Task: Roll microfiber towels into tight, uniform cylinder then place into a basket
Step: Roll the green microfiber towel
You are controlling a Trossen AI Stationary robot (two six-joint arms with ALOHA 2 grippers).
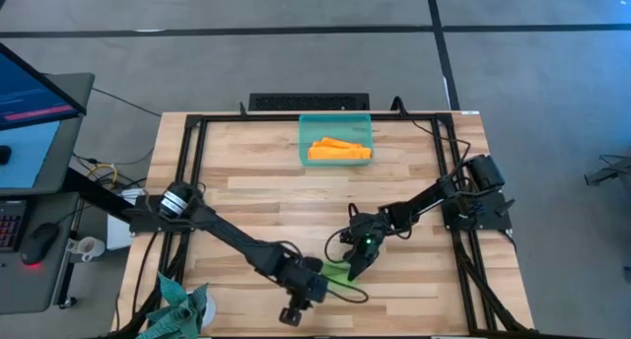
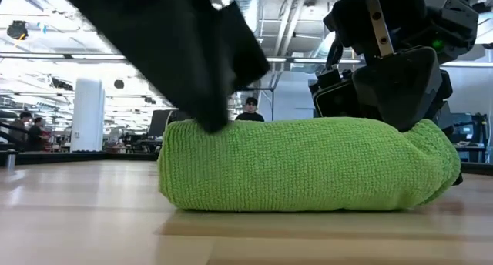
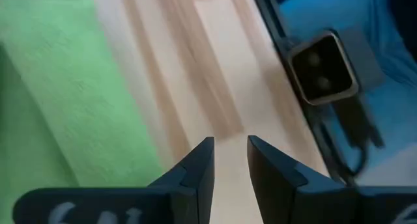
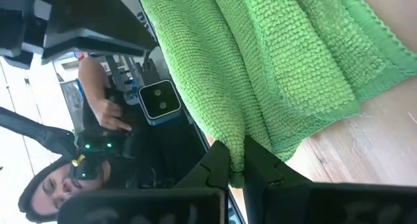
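Only the right pincer meets the rolled green towel (image 2: 308, 163); no writing legible.

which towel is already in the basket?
The orange towel, lying inside the teal basket at the table's far edge. The lime green towel lies rolled on the table, between the arms.

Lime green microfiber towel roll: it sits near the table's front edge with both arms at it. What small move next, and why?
Probably bring the left gripper in to it and hold still with the right gripper, which is shut on a fold of the rolled lime green microfiber towel. The left gripper has a small gap and holds nothing, with bare wood between its fingers. The translucent teal-green plastic basket, already holding the orange towel roll, waits at the far side.
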